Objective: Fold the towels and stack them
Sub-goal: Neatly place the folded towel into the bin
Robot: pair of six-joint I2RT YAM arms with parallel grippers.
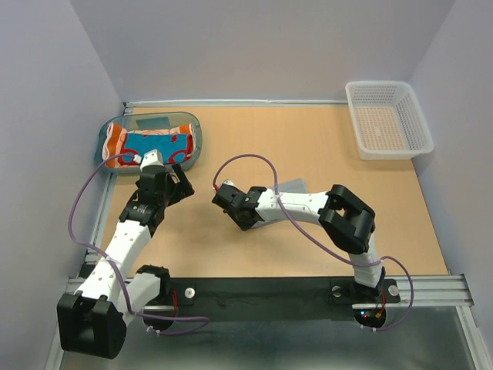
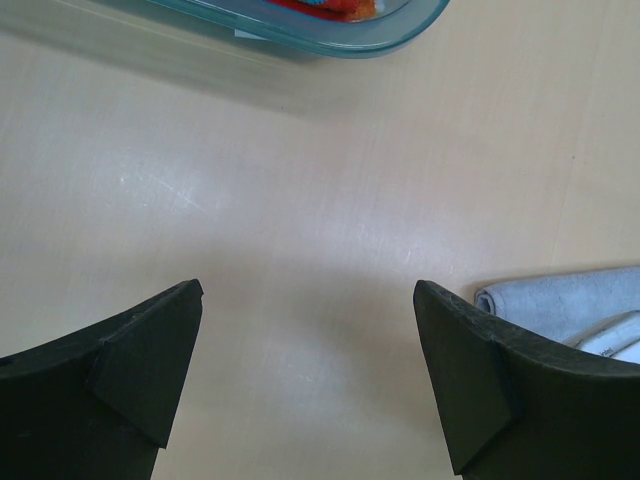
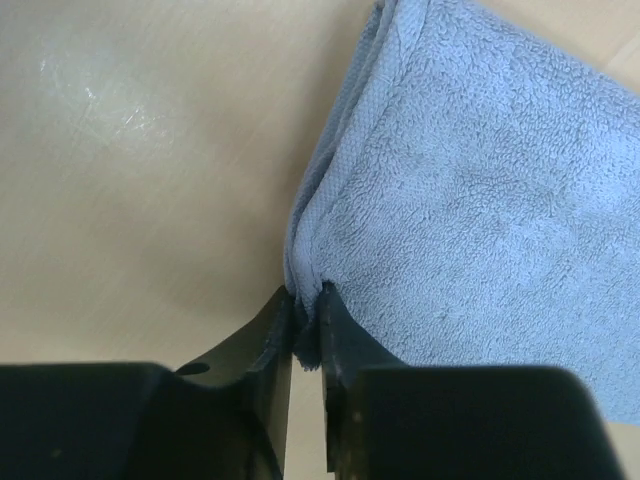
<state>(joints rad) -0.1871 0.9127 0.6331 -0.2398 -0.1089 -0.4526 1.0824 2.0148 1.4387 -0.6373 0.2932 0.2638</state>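
— Where is your right gripper now?

— My right gripper [image 3: 307, 305] is clenched on the grey towel [image 3: 470, 240]. It grips the towel's left edge, low in the wrist view. The folded edge stands between my jaws. The rest of the towel lies on the table [image 3: 130, 200] and fills the right side of the frame. Left of the edge there is only bare wood.

— And the left one?

— My left gripper [image 2: 308, 295] is spread wide over bare table and grasps nothing. The rim of the tray [image 2: 340, 38] runs along the top of that view. A rolled edge of the grey towel shows at the lower right, just beside one finger.

— The other towels?

— In the top view the coloured towels [image 1: 154, 144] lie in the tray at the upper left. The basket [image 1: 387, 119] stands at the upper right, well apart from both arms, with open table between.
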